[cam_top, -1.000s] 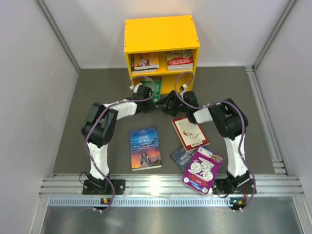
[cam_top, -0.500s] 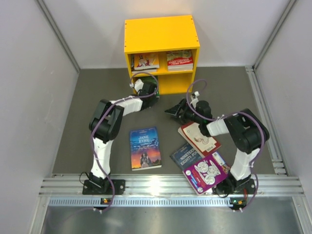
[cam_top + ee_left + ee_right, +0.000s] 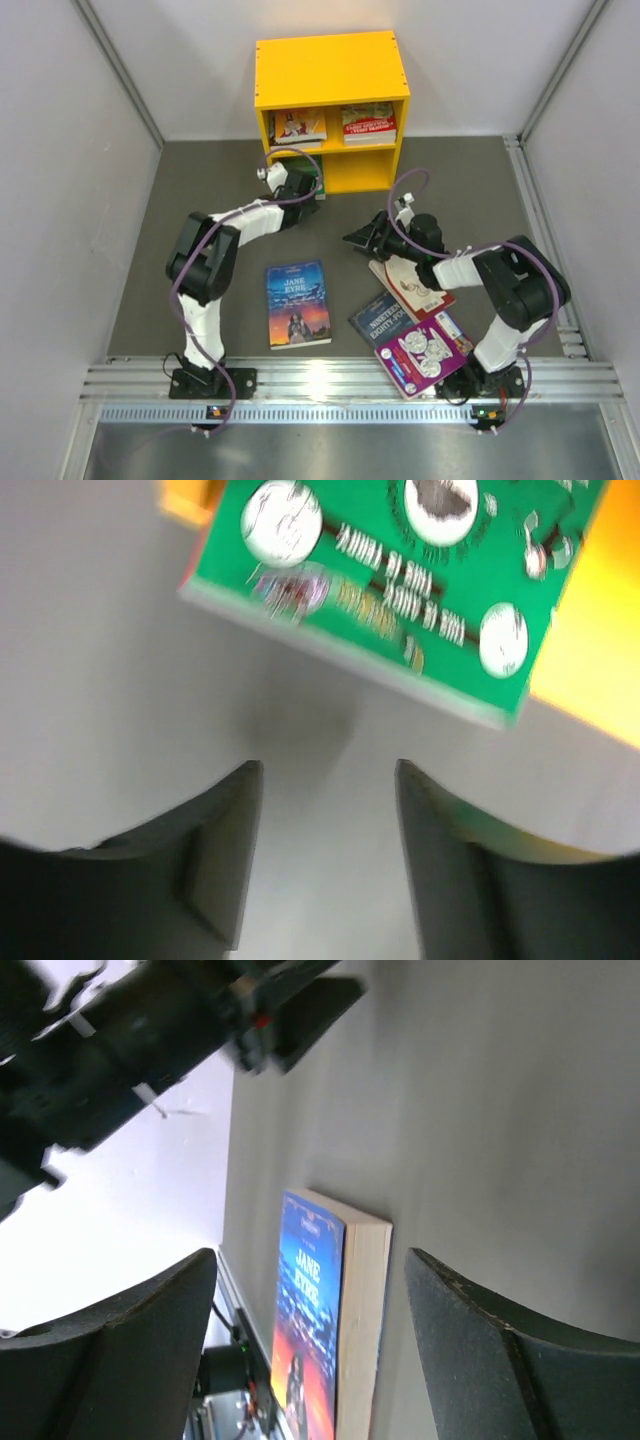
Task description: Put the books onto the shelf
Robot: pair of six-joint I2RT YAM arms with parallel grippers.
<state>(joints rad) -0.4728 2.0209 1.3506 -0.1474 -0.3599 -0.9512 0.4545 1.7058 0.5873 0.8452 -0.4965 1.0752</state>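
Observation:
The yellow shelf (image 3: 330, 70) stands at the back, with books in its upper left (image 3: 297, 127) and upper right (image 3: 368, 122) compartments. A green book (image 3: 400, 570) lies at the mouth of the lower left compartment (image 3: 317, 176). My left gripper (image 3: 325, 780) is open just in front of it, with nothing between its fingers (image 3: 300, 186). On the floor lie a blue Jane Eyre book (image 3: 297, 303), a red-cream book (image 3: 410, 283), a dark blue book (image 3: 380, 320) and a purple book (image 3: 420, 352). My right gripper (image 3: 360, 238) is open and empty by the red-cream book, facing Jane Eyre (image 3: 318, 1330).
Grey walls close in the mat on the left and right. A metal rail (image 3: 330, 380) runs along the near edge by the arm bases. The shelf's yellow side wall (image 3: 600, 650) is close to my left gripper.
My left gripper has opened in front of the green book at the lower left compartment. My right arm has drawn back from the shelf towards the red-cream book, still open.

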